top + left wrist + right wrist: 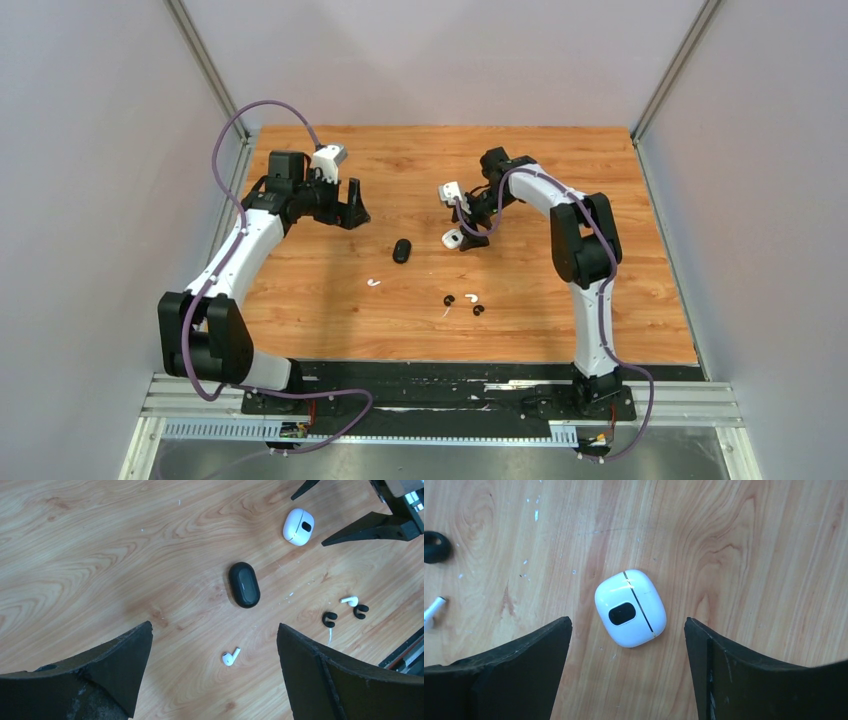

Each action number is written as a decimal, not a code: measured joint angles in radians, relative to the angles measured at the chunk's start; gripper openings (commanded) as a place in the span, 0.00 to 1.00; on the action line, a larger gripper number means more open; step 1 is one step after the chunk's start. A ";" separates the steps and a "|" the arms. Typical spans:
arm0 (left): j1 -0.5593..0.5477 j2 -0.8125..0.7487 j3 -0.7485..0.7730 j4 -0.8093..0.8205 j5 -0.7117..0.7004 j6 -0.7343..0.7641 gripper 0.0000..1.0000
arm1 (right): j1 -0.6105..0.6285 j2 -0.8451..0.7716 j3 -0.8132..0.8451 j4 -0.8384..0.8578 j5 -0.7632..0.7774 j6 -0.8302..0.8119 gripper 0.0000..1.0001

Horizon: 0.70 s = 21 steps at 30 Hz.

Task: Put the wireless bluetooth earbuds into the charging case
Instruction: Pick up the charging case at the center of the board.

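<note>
Right tool (628, 621) released, jaws wide; white charging case (630, 608) lies between them, untouched; white earbud (433, 611) well aside.

I see two charging cases on my desk (400, 170): one black charging case (244, 584) and one white charging case (630, 608). I count four earbuds in all. Two are white with little stems, the first white earbud (230, 656) and the second white earbud (349, 600). Two are black and round, the first black earbud (328, 619) and the second black earbud (360, 610).
</note>
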 measured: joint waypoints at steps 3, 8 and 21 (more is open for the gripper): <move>0.000 0.000 0.000 -0.002 0.002 0.000 1.00 | 0.006 0.019 0.002 -0.011 0.021 -0.059 0.83; 0.000 0.000 0.000 -0.003 0.008 0.000 1.00 | 0.016 0.029 0.001 0.007 0.046 -0.097 0.81; 0.000 0.016 0.000 -0.006 0.017 0.000 1.00 | 0.032 0.025 -0.048 0.051 0.046 -0.092 0.51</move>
